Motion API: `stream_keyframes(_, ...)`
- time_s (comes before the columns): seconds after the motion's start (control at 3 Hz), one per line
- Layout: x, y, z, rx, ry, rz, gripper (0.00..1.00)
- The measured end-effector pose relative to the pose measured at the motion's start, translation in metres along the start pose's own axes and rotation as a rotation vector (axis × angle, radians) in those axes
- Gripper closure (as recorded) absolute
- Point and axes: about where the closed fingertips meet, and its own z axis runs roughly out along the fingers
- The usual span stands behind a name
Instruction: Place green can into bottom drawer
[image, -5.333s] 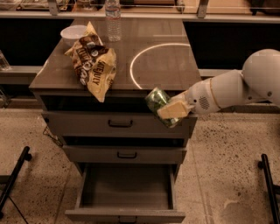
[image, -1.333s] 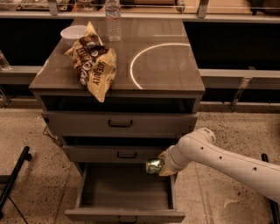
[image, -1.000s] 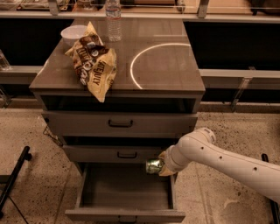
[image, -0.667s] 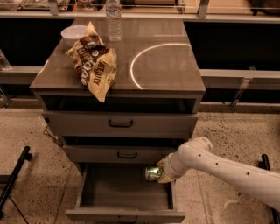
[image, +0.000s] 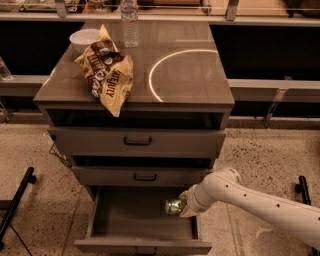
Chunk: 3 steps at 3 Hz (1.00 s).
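The green can (image: 174, 206) lies on its side in my gripper (image: 182, 207), low inside the right part of the bottom drawer (image: 142, 245). The gripper is shut on the can. The drawer is pulled open; its flat grey floor shows to the left of the can. I cannot tell whether the can touches the floor. My white arm (image: 260, 205) reaches in from the lower right, over the drawer's right wall.
Two shut drawers with black handles (image: 137, 142) sit above. On the cabinet top (image: 200, 80) lie a chip bag (image: 107, 75), a white bowl (image: 84, 38) and a clear water bottle (image: 129, 22). A black leg (image: 17, 200) stands at left.
The gripper carried the can from beside the cabinet top down in front of the middle drawer, then lower still into the open bottom drawer.
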Motion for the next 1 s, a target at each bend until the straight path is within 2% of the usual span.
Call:
stream_keyframes(0.33, -0.029, -0.004, 0.051, 0.025, 0.046, 0.055, 1.00)
stream_keyframes(0.67, -0.029, -0.004, 0.051, 0.025, 0.046, 0.056, 1.00)
stream_keyframes(1.0, -0.027, -0.006, 0.089, 0.052, 0.080, 0.066, 1.00)
